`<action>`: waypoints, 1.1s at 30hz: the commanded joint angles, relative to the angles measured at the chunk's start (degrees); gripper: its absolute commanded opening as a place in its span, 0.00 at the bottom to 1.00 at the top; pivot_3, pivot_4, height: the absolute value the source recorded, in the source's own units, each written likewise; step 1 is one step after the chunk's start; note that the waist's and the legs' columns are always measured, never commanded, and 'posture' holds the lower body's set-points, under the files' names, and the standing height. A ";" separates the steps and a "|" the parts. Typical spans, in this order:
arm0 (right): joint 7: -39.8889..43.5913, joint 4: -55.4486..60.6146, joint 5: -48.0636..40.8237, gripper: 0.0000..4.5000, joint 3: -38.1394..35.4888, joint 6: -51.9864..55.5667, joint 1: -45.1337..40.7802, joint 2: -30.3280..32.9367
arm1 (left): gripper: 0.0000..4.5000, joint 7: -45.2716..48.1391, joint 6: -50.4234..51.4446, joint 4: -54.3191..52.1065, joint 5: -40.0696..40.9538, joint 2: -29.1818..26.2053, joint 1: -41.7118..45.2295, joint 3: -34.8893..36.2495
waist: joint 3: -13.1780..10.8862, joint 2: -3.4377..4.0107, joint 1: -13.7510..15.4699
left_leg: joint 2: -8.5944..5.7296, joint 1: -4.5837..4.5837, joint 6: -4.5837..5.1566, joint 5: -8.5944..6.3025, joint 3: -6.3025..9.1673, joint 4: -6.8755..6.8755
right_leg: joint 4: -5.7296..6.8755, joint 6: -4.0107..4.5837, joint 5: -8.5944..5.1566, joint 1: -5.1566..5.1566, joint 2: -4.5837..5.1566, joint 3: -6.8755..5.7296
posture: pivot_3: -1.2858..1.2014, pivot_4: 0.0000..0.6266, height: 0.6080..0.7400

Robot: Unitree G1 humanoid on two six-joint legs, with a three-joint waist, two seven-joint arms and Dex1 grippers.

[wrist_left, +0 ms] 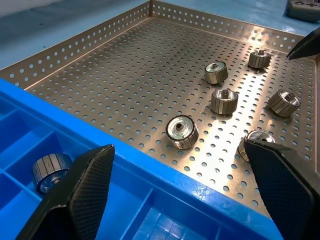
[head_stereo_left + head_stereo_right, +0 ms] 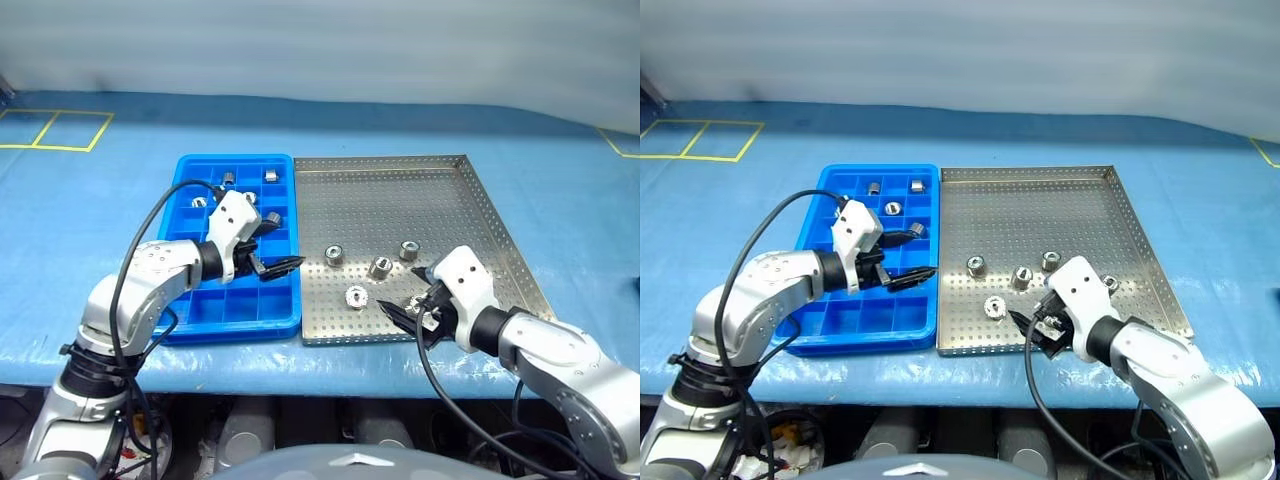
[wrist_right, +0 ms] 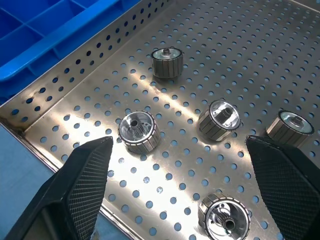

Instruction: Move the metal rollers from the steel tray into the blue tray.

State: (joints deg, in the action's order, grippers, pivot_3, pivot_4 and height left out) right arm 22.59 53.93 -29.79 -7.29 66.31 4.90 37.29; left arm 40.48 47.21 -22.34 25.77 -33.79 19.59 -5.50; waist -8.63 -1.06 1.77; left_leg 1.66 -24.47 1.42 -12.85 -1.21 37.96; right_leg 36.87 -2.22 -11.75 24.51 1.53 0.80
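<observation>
The metal rollers (image 2: pixel 381 266) before you lie split between two containers. Six show on the perforated floor of the steel tray (image 2: pixel 400 190), all gathered in its near half: one nearest the blue tray (image 2: pixel 335 254), one in the middle, one farther right (image 2: pixel 408 250), one closer to the front rim (image 2: pixel 356 296), and two partly hidden around your right gripper (image 2: pixel 405 318). In the right wrist view, most stand on end with the central hole facing up, while the middle one (image 3: pixel 219 119) leans, its axis tilted off vertical. The rest of the steel tray's floor, toward the far rim, holds nothing.

The blue tray (image 2: pixel 185 325) sits just left of the steel tray, their long sides touching or nearly so. Five rollers rest in its far compartments, each in its own square: two in the back row (image 2: pixel 270 176), two a row nearer (image 2: pixel 199 200), one beside the right wall (image 2: pixel 272 219). The last lies on its side in the left wrist view (image 1: pixel 51 171).

Your left gripper (image 2: pixel 281 267) hangs over the blue tray's right edge, fingers spread wide and holding nothing. Your right gripper hovers low over the steel tray's near right corner, fingers likewise wide apart around empty space.
</observation>
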 commanded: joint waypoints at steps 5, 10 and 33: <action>-0.43 0.89 0.14 1.00 -2.00 -0.82 -0.32 1.02 | 1.00 -0.68 -1.20 -0.90 0.46 0.66 0.30 1.09 | 0.00 0.00 0.01 | 0.00 0.00 0.00 0.00 0.01 0.00 | 0.00 0.00 0.00 0.00 -0.01 -0.01 | 0.55 0.24 1.00; -3.99 -1.58 2.26 1.00 -3.04 -1.74 -2.24 -1.52 | 1.00 -0.57 -2.02 -1.13 0.21 1.14 -0.21 0.48 | 0.00 -0.01 -0.07 | -0.02 0.00 0.00 0.00 0.00 0.00 | 0.00 0.00 0.00 0.00 -0.01 0.00 | 0.55 0.24 1.00; -4.36 -1.47 2.48 1.00 -1.46 -1.50 -2.41 -1.59 | 1.00 -0.08 -1.77 -0.82 -0.55 0.30 0.20 -0.42 | -0.01 0.00 0.01 | -0.02 -0.02 0.00 0.00 0.01 0.00 | 0.00 -0.01 0.00 0.01 -0.02 0.00 | 0.55 0.24 1.00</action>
State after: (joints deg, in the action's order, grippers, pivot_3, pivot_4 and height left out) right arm 18.45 50.66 -27.32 -8.21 65.39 3.01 35.61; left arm 40.09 46.04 -22.32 25.27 -33.07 19.14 -6.07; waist -8.64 -1.06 1.78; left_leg 1.64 -24.49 1.43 -12.85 -1.20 37.96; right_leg 36.87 -2.22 -11.74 24.52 1.50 0.80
